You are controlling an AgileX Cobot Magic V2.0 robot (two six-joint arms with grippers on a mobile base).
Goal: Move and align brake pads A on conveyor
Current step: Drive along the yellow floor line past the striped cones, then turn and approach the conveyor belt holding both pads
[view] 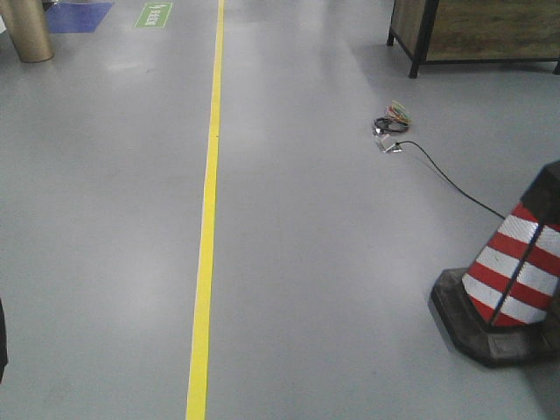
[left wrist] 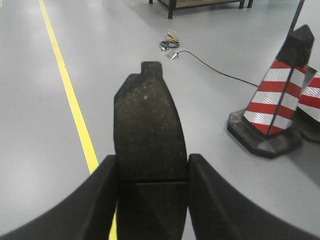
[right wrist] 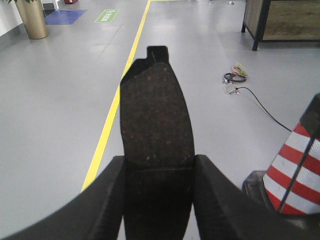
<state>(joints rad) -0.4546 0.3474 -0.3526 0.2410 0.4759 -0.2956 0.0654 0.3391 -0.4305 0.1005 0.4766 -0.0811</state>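
Two pads held: one per arm, both off any surface
Left gripper (left wrist: 152, 200): fingers (left wrist: 85, 205) clamped on either long edge of a brake pad A (left wrist: 148, 135); pad points forward and fills the gap, notched tab at its far tip
Right gripper (right wrist: 159, 200): closed the same way on a second brake pad (right wrist: 157, 120), speckled friction face up, tab foremost
Conveyor: not in any view; no belt or red edge strip visible
Step in hand: judged to be carrying, with placement not yet begun
Doing it well: keep both grips firm and level while travelling; release only once the belt is under the pads; lay them parallel, tabs the same way
Risk: pads are gripped by narrow edges, so a jolt could twist one in the jaws
Floor (view: 350, 262): smooth grey, with a yellow line (view: 206, 262) running away from the base
Cone (view: 512, 271): red and white, black base, near right
Cable bundle (view: 391, 131): loose on the floor, lead trailing toward the cone
Cabinet (view: 477, 31): wooden, black-framed, far right
Planter (view: 26, 31): gold, far left
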